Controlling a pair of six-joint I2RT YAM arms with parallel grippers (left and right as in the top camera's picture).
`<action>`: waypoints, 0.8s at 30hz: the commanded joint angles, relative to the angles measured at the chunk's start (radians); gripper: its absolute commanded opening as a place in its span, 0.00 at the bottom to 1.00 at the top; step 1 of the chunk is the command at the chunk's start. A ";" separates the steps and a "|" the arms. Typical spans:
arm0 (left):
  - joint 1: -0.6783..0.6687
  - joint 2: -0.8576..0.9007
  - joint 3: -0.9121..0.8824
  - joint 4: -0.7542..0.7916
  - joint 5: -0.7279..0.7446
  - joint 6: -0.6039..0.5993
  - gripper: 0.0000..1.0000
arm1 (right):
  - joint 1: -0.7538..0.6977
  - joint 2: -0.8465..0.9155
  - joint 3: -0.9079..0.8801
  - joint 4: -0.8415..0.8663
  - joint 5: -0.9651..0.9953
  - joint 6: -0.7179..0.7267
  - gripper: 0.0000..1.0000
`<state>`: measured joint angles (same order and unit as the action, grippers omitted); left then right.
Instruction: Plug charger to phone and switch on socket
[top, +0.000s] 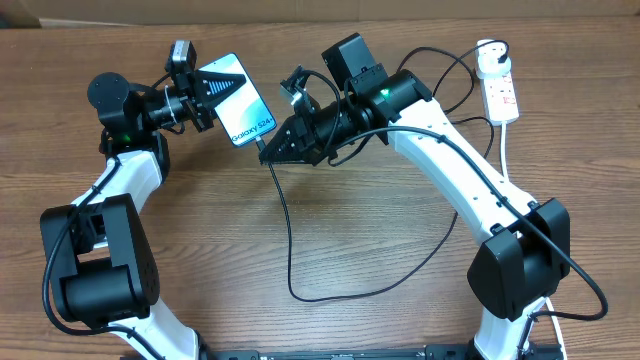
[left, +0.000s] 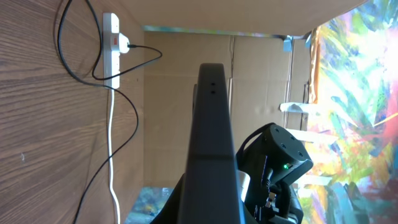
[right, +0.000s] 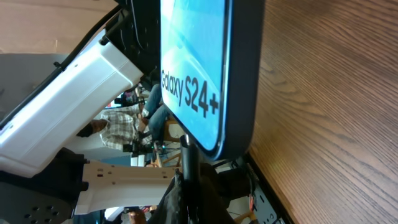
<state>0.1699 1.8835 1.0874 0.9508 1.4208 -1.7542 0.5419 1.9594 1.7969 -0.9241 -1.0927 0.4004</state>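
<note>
Left gripper (top: 210, 92): clamped on phone (top: 248, 108), upper left of centre.
Right gripper (top: 268, 148): pinching charger (top: 289, 235) tip at phone's lower end.
Socket (top: 501, 85): upper right, well apart.

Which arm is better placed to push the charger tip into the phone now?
Right. The right gripper pinches the charger by its tip, just at the end edge of the phone. The left gripper is shut on the phone, holding it.

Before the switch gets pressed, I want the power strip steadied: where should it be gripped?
Probably across its narrow width, mid-length, from above: the power strip lies flat, a plug fills its far end and its cord leaves the near end.
</note>
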 joint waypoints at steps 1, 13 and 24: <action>-0.007 -0.007 0.023 0.012 0.073 -0.004 0.04 | -0.024 0.020 0.003 0.044 -0.002 0.021 0.04; -0.006 -0.007 0.023 0.027 0.089 -0.004 0.04 | -0.027 0.022 0.003 0.082 0.003 0.050 0.04; -0.006 -0.007 0.023 0.027 0.110 -0.005 0.04 | -0.027 0.045 0.003 0.082 0.026 0.064 0.04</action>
<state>0.1730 1.8835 1.0878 0.9653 1.4124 -1.7626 0.5419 1.9789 1.7931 -0.8707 -1.1248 0.4568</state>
